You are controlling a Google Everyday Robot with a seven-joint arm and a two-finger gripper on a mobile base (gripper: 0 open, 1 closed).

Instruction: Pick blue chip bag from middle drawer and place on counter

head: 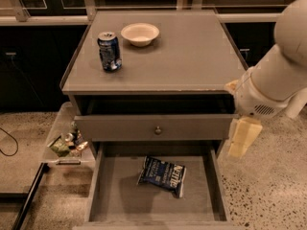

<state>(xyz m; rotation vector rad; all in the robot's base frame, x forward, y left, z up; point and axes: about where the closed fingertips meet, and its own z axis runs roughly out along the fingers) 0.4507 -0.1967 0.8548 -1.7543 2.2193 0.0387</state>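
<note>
The blue chip bag (162, 175) lies flat on the floor of the middle drawer (115, 195), which is pulled fully open. It sits a little right of the drawer's centre, white lettering up, touching neither side wall. Nothing holds it.

The gripper (242, 140) hangs outside the drawer, above and just beyond its right wall, level with the closed drawer front (120, 127) that carries the small round knob. From the bag it stands up and to the right, well apart. The gripper is released, though it reads as a single pale block pointing down. It grasps nothing that I can see.

The white arm (283, 71) rises from it, up and right of the drawer, and is cut off by the frame's right edge.

Above the drawer, the counter (192, 51) bears a blue soda can (110, 51) at its left side and a pale bowl (139, 34) further back.

Left of the drawer, a clear bin (67, 143) holds small clutter that I cannot identify. The drawer's front edge is cut off at the bottom.
</note>
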